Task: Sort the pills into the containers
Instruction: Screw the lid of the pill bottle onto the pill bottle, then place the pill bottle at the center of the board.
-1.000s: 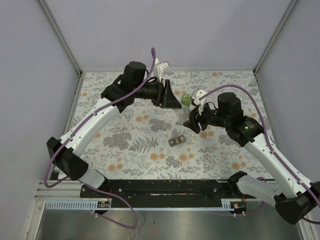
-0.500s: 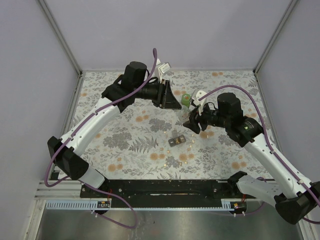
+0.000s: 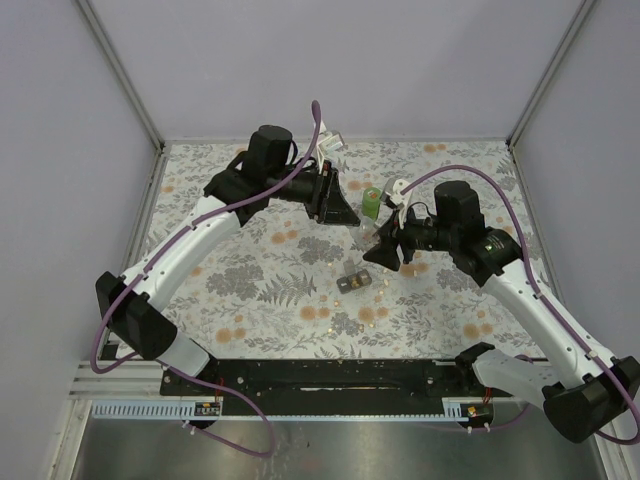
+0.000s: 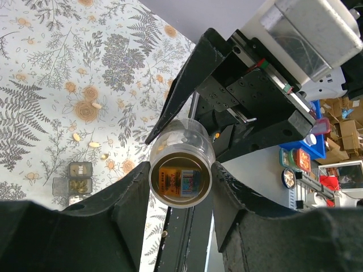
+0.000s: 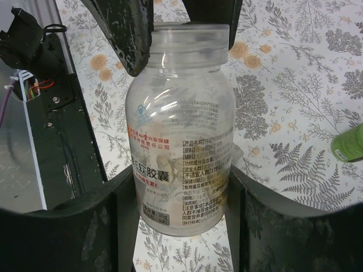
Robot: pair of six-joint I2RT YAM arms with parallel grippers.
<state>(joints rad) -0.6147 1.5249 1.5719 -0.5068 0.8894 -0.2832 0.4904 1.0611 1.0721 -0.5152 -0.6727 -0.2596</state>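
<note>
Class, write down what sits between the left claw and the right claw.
A clear pill bottle: the right wrist view shows the right claw gripping its body, and the left wrist view shows the left claw clamped on its end.

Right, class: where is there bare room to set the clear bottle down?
Free: the cloth between left arm, pill box and front rail; also the far-right corner behind the right arm. Crowded: mid-table, where left end effector and right end effector hold the clear bottle beside the green bottle.

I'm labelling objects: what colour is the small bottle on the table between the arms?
The small bottle is green, best seen in the top external view.
</note>
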